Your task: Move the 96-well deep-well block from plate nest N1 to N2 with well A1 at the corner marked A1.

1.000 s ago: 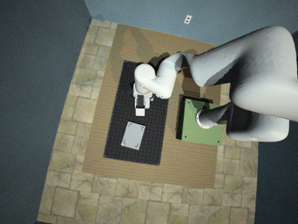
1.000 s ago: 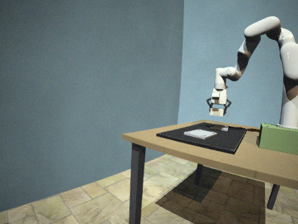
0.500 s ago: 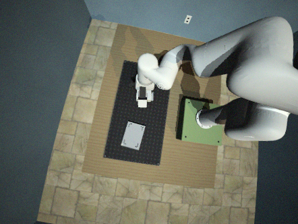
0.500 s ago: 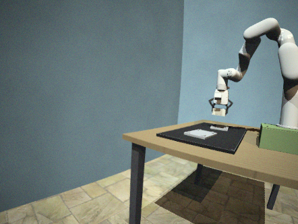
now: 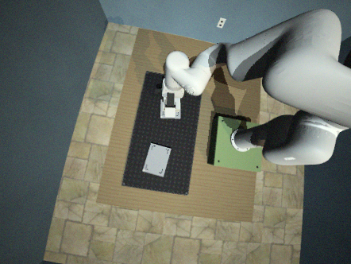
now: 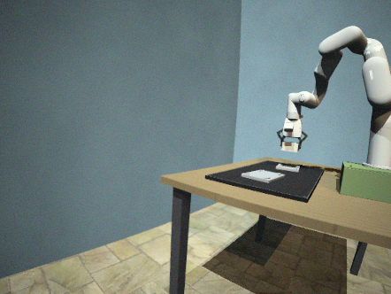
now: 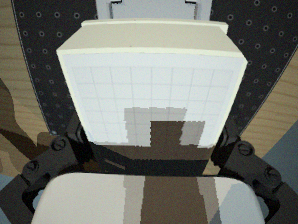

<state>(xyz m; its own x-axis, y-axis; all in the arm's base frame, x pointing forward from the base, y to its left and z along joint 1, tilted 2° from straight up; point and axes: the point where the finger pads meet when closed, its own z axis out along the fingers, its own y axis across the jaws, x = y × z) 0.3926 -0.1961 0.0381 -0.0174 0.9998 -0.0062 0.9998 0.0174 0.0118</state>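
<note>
One cream-white 96-well deep-well block hangs in the air, clamped between the jaws of the gripper, well above the black perforated mat. In the wrist view the block's gridded face fills the middle of the frame. Just past its far edge lies a grey plate nest with L-shaped corner locators and a small label at one corner, probably the A1 mark, though it is too small to read. By the exterior view this nest sits almost straight below the carried block. A second grey nest lies bare, well apart along the mat, nearer the table's front edge.

To place the block well, I judge the arm should first centre it squarely over the nest below, match well A1 to the marked corner, then descend straight down with the block level. The jaws should part only once it rests fully inside the locators; a tilted or offset descent could leave it riding on one.
</note>
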